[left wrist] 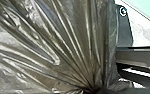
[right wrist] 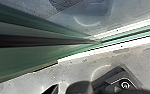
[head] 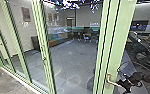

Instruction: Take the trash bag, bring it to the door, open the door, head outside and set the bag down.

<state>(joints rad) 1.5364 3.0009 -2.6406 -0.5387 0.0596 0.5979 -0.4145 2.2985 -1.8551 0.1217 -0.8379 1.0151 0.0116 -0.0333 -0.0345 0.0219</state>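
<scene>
- Head view: right gripper [head: 122, 84] is at the handle [head: 112, 82]; its grip I cannot tell.
- Left gripper [left wrist: 97, 90] clenches the gathered bag [left wrist: 58, 45].
- Opening the door [head: 116, 45] seems in hand; next, work the handle.

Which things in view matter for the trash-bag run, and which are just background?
Job:
- trash bag, its plastic gathered into tight folds
- green-framed door
- door handle
- right gripper, at the handle

Background:
- wall picture
- coloured seating
</scene>
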